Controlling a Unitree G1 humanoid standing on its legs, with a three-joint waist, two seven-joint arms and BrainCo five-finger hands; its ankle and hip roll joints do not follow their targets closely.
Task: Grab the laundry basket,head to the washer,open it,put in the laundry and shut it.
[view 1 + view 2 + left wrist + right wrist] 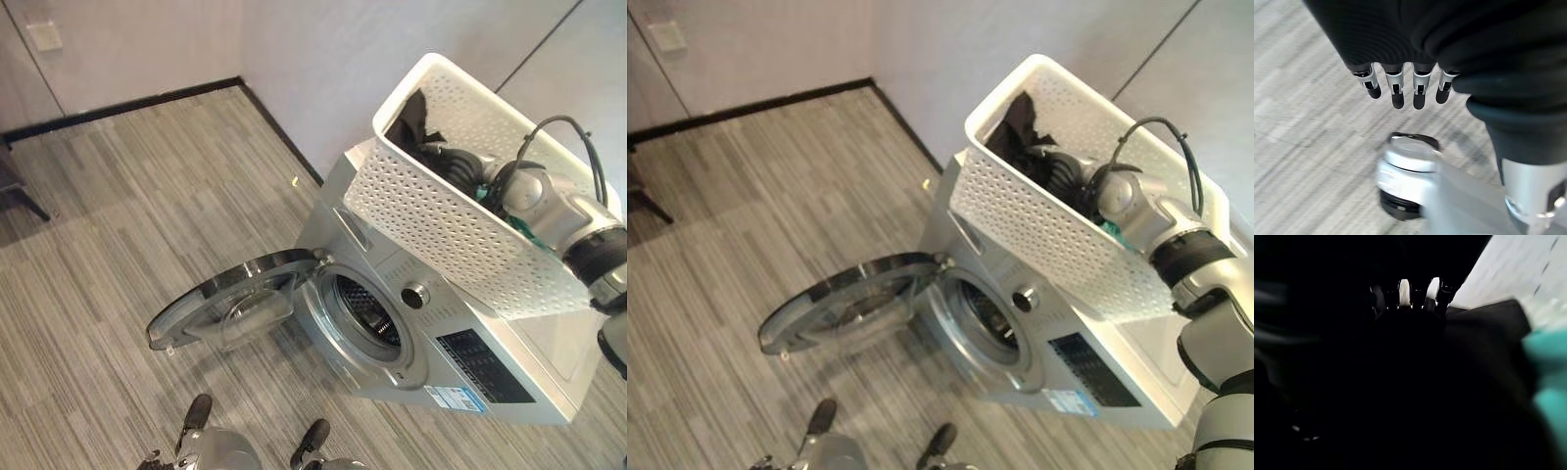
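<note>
The white perforated laundry basket [431, 225] stands tilted on top of the silver washer [490, 367]. Black laundry [411, 122] lies bunched at its far end, and a bit of teal cloth [1547, 362] shows beside it. My right arm reaches over the rim, and my right hand [460, 168] is sunk in the dark clothes inside the basket. The washer's round glass door [235, 299] is swung wide open to the left, baring the drum opening [370, 311]. My left hand [1397, 93] hangs over the floor, fingers straight and holding nothing.
The washer stands against a pale wall with a black baseboard [137, 101]. A wall socket [44, 35] sits at the far left, and a dark furniture leg [22, 199] juts in at the left edge. The grey striped floor [118, 245] stretches left of the door.
</note>
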